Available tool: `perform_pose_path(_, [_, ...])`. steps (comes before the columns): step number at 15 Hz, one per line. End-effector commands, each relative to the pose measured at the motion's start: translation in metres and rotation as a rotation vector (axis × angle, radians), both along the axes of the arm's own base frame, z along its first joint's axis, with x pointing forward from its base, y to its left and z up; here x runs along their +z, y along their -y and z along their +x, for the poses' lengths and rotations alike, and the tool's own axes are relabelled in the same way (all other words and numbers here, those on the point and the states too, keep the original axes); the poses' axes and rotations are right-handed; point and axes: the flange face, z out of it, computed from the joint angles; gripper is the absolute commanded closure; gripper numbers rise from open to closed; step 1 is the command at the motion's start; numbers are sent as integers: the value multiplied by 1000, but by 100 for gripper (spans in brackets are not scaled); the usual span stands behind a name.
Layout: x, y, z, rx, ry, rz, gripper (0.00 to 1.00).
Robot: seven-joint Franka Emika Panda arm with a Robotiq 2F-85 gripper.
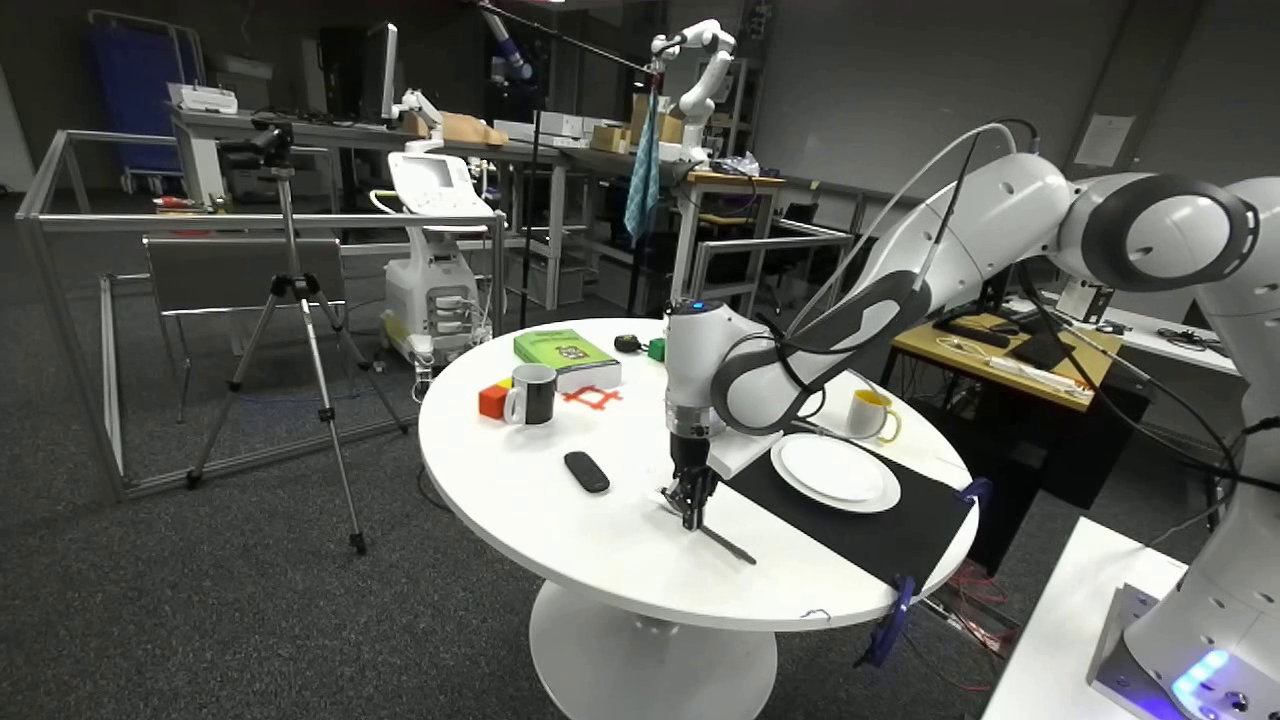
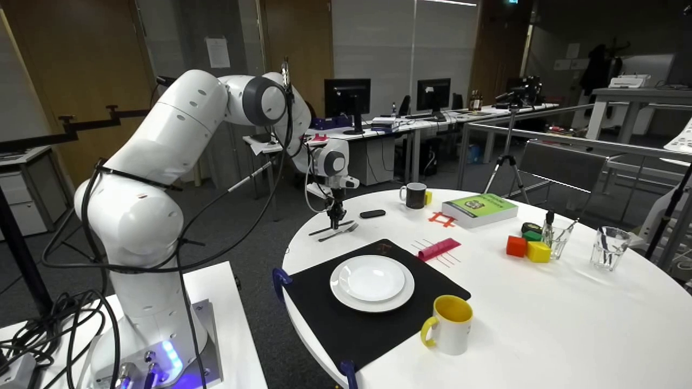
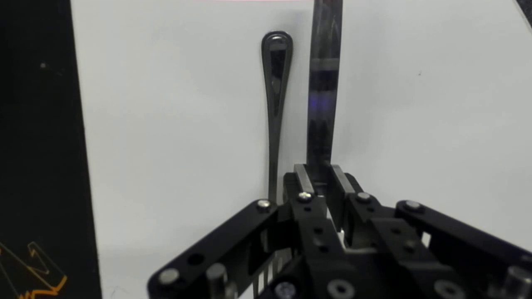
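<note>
My gripper [image 3: 318, 176] points down at the white round table. Its two fingers are closed against both edges of a long flat metal knife [image 3: 322, 91]. One knife end runs out of the wrist view at the top, and part of it is hidden between the fingers. The knife also shows in both exterior views [image 1: 728, 545] [image 2: 319, 231]. It is at or just above the table; I cannot tell which. A fork [image 3: 276, 83] lies on the table beside it, apart from the knife, with its tines partly hidden behind the gripper. The fork shows too in an exterior view [image 2: 339, 233].
A black mat [image 2: 324, 324] bears stacked white plates [image 2: 346, 300]; blue clamps hold the mat at the table edge. A black remote [image 1: 587, 472], a black-and-white mug [image 1: 538, 395], a green book [image 1: 565, 348], a yellow-and-white mug [image 2: 453, 332], blocks [image 2: 516, 246] and glasses [image 2: 610, 248] stand around.
</note>
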Motion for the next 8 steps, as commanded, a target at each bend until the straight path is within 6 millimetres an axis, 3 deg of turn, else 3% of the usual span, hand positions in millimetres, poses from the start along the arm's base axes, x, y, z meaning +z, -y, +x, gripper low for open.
perform_pose_path(1, [0,-11,6,10,35,-45,96])
perform_pose_path(6, [-6,-15,7,36,40,-59,96])
perform_pose_path(7, [-7,-15,7,38,39,-61,60])
perform_pose_path(8, [-8,-15,8,40,40,-59,60])
